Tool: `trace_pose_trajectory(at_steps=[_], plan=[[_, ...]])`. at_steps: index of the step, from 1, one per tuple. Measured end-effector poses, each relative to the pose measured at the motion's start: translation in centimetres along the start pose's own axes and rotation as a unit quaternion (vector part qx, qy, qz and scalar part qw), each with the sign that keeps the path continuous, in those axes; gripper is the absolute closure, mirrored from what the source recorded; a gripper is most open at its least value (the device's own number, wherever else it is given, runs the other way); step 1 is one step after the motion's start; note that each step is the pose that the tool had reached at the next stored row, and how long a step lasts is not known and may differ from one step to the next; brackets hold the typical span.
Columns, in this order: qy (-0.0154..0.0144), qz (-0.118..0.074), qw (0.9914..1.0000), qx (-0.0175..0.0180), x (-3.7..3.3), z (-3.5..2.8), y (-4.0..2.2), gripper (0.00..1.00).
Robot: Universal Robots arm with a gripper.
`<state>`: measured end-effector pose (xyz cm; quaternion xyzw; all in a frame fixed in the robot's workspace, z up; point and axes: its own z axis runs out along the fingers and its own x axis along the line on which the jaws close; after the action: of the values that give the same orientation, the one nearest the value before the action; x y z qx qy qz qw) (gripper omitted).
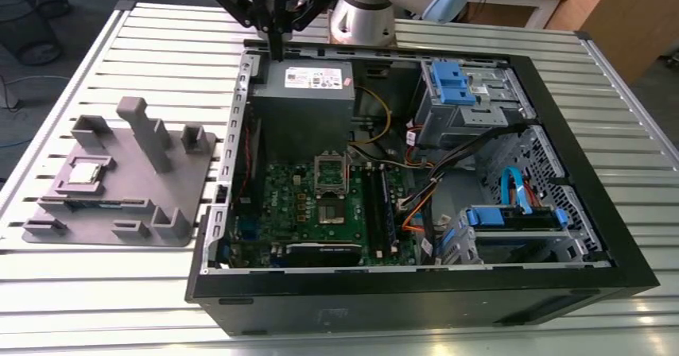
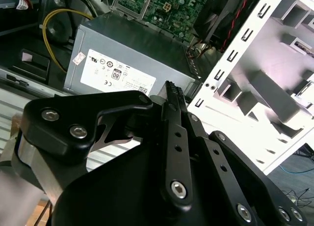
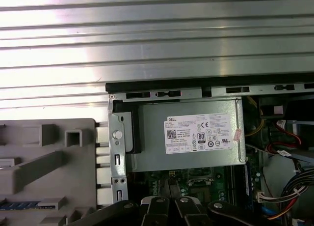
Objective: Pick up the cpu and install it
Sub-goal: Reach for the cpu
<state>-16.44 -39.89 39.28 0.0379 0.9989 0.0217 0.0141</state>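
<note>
Exterior view gives the clearest layout: the gripper [image 1: 278, 52] hangs over the far edge of the open computer case [image 1: 424, 286], just above the power supply [image 1: 305, 94]. Its two fingers are pressed together with nothing between them (the second wrist view agrees, the ribbed fingertips [image 2: 171, 91] meeting in one line). The cpu [image 1: 85, 172] lies flat in a recess of the grey fixture [image 1: 175, 173] on the slatted table [image 1: 106, 292], on the exterior view's left of the case and well apart from the gripper. The socket [image 1: 331, 173] on the motherboard [image 1: 286, 205] looks open and empty, so I judge that the pick is not yet begun. To do it well, the fingers must open wider than the chip, come down straight over it, keep away from the tall posts [image 1: 149, 137] near it, and close gently on two opposite edges, so that the chip stays level.
</note>
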Motion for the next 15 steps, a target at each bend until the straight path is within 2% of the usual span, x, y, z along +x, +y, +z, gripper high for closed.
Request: trace_pose_trajectory(at_steps=[8,15], plan=[[-0.0002,0.0,1.0,0.0,0.29,-0.01,-0.02,0.89],[-0.0015,0.0,1.0,-0.0001,0.84,-0.03,-0.06,0.89]])
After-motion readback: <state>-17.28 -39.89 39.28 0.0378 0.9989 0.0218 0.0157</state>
